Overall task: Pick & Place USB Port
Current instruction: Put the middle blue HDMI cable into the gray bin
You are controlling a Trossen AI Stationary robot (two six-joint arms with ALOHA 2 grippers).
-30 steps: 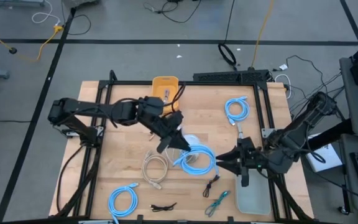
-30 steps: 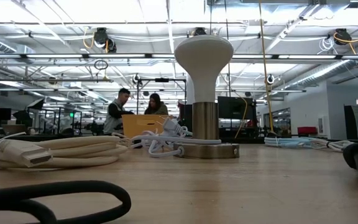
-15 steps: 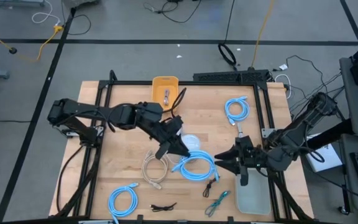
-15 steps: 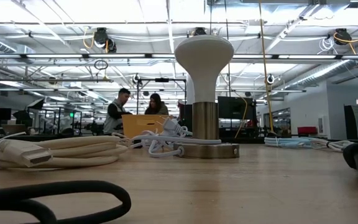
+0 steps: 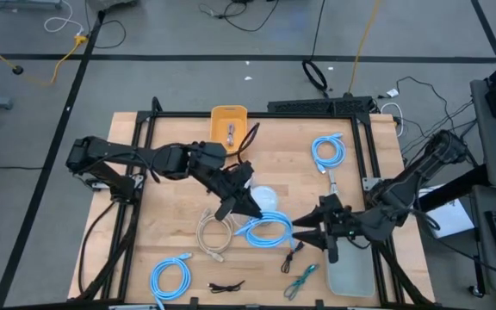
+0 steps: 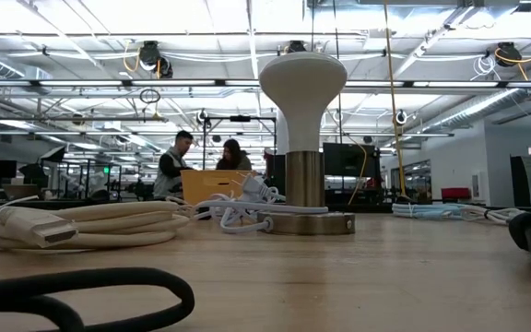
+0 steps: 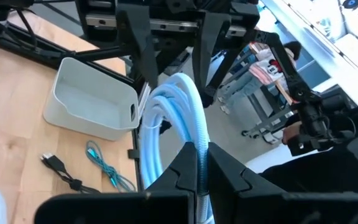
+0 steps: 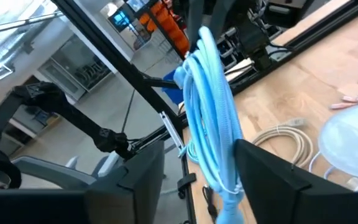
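A blue coiled cable [image 5: 269, 231] is held up over the middle of the table, with my left gripper [image 5: 241, 207] shut on its left side. My right gripper [image 5: 302, 233] is open. Its two fingers [image 8: 135, 180] stand on either side of the coil's right end [image 8: 211, 118], and a gap shows on only one side. In the left wrist view the blue coiled cable [image 7: 178, 106] reaches away from my fingers toward the right gripper's dark fingers [image 7: 135, 43]. Neither gripper shows in the low view. My left gripper pinches several strands of the coil together [image 7: 199, 152] between its two fingers, at the end nearest the table's left. The fingers come nearly level from the left. The coil is lifted clear of the table and stands on edge, stretching away toward the right gripper.
A white mushroom-shaped lamp [image 5: 265, 197] stands under the left gripper. A beige cable [image 5: 215, 232] lies near it, with dark and teal cables [image 5: 298, 267] on the near side. More blue coils [image 5: 327, 153] [image 5: 170, 277] lie about. An orange bin [image 5: 229, 120] stands far, a pale bin [image 5: 350, 271] near right.
My right gripper has edged toward the table's left, onto the blue coil's end, and its fingers have opened wider. The coil, still in my left gripper, has shifted a little toward the near edge.
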